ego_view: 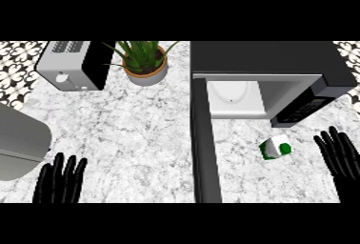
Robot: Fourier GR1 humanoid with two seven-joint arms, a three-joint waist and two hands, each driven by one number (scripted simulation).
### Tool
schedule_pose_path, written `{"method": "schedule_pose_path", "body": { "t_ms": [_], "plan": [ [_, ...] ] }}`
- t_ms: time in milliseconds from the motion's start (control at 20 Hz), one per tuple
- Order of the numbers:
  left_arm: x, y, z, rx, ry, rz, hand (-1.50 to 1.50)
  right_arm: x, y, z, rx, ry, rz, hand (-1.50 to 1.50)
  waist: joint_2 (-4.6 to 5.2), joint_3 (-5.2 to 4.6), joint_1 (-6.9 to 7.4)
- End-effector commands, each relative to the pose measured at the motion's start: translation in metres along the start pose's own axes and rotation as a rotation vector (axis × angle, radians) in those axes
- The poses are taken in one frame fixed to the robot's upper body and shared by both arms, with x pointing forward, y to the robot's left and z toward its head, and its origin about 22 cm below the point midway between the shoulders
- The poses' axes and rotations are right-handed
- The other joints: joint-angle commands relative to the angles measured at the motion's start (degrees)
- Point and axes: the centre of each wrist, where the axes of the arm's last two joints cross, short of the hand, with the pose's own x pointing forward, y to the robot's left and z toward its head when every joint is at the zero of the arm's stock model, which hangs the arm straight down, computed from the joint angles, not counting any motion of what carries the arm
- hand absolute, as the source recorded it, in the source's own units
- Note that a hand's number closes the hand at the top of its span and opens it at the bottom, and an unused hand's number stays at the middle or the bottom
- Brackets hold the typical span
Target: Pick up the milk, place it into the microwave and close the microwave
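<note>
The milk (276, 147) is a small white and green carton lying on the marble counter, just in front of the microwave (281, 62). The microwave's cavity (237, 97) stands open, and its dark door (205, 143) swings out toward me, left of the carton. My right hand (342, 155) is open at the right edge, fingers up, a short way right of the carton and not touching it. My left hand (60, 180) is open at the lower left, far from the carton.
A toaster (72, 64) sits at the back left. Beside it stands a potted plant (144, 61). A grey rounded object (20, 143) juts in at the left edge. The open door splits the counter between my hands.
</note>
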Motion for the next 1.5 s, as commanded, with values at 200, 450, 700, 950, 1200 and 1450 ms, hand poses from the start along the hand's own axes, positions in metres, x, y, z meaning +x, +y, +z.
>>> {"method": "schedule_pose_path", "body": {
  "t_ms": [200,450,700,950,1200,1450],
  "plan": [
    [-0.004,0.000,0.042,-0.003,0.001,-0.002,-1.50,-0.042,0.004,-0.027,-0.043,0.046,-0.013,-1.50,0.01,-0.02,0.57],
    [-0.006,0.009,0.043,-0.003,-0.008,-0.007,-1.50,-0.085,0.003,0.000,-0.126,0.062,0.029,-1.50,0.04,0.00,0.30],
    [-0.010,0.005,0.042,0.009,0.006,-0.003,-1.50,-0.118,-0.025,-0.010,-0.182,0.092,0.050,-1.50,0.12,0.02,0.36],
    [-0.011,0.004,0.051,0.002,0.001,-0.013,-1.50,-0.143,-0.040,0.009,-0.204,0.114,0.085,-1.50,0.12,0.04,0.43],
    [-0.011,0.020,0.069,0.015,0.014,-0.010,-1.50,-0.165,-0.042,0.015,-0.190,0.077,0.091,-1.50,0.11,0.03,0.47],
    [-0.006,0.030,0.071,-0.015,0.018,0.000,-1.50,-0.179,-0.041,-0.004,-0.186,0.071,0.086,-1.50,0.17,0.05,0.78]
  ]
}}
